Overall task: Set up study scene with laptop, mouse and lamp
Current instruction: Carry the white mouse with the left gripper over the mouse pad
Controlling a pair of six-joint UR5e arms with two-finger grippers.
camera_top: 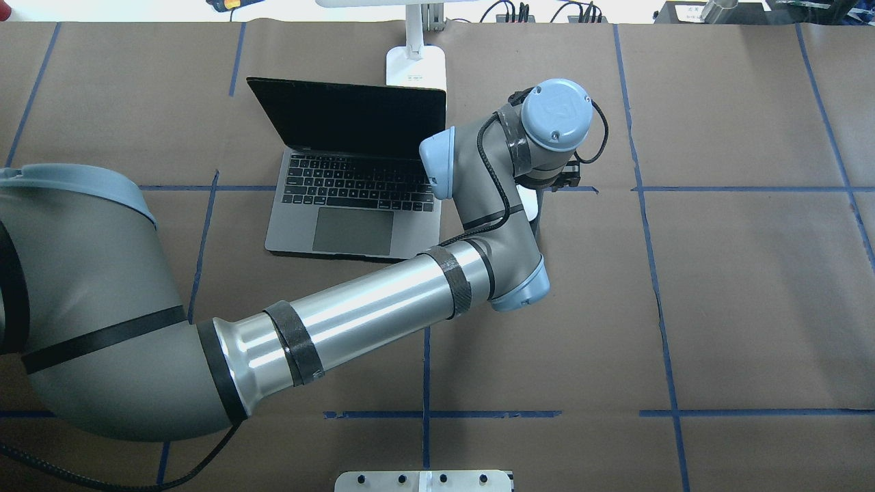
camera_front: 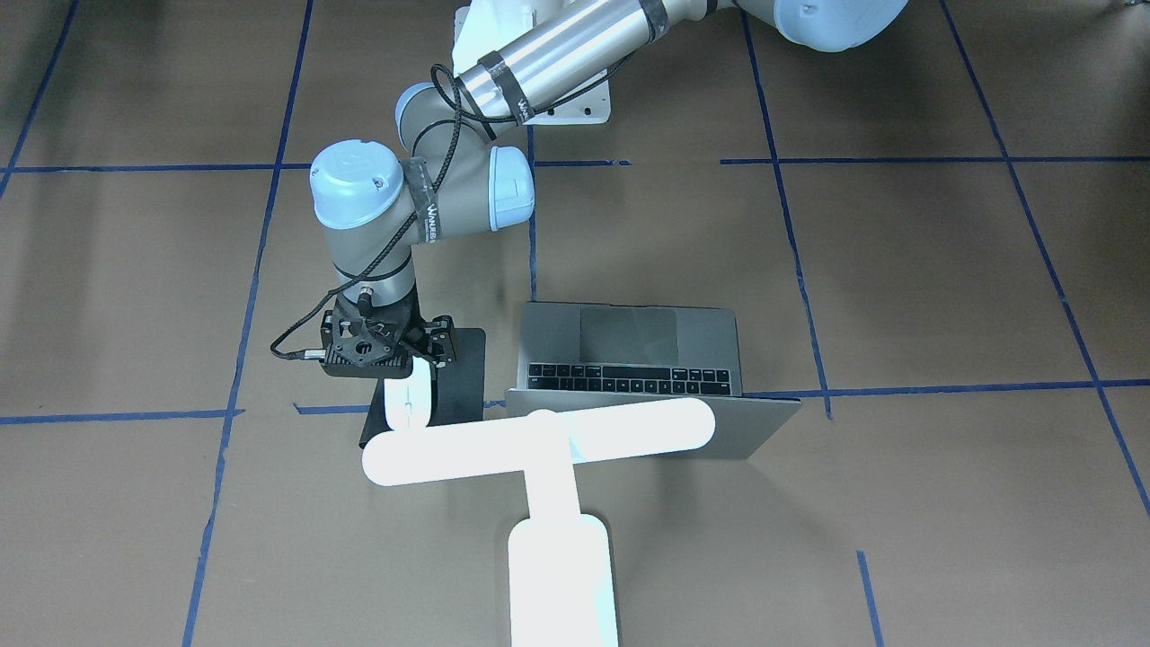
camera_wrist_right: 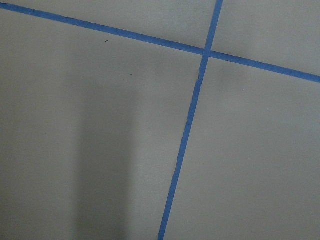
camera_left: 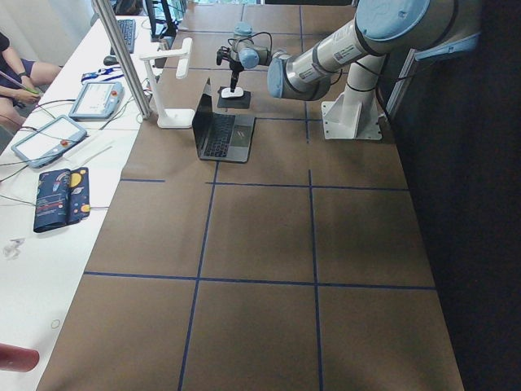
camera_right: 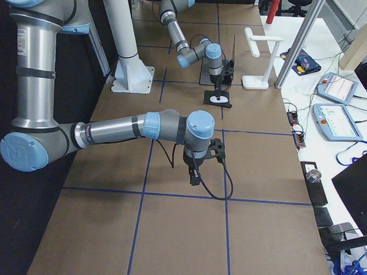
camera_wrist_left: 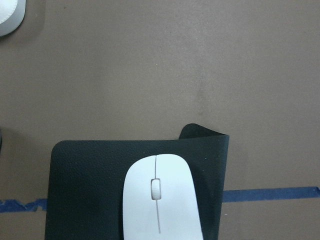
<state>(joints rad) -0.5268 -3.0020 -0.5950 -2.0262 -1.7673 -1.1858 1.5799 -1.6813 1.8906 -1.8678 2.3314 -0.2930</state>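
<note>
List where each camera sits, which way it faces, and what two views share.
Front-facing: across the table, looking steeply down; laptop, lamp, left arm.
Overhead: from behind, looking forward and down; the left arm fills the foreground.
Exterior left: at the table's left end, looking along it; left arm only.
Exterior right: at the opposite end; right arm near, left arm far.
Left wrist: straight down on the mouse on the black mat; no fingers show.
Right wrist: down at blue tape on bare table; no body shows.
Shared: front-facing and left wrist both show the mouse on the mat.
</note>
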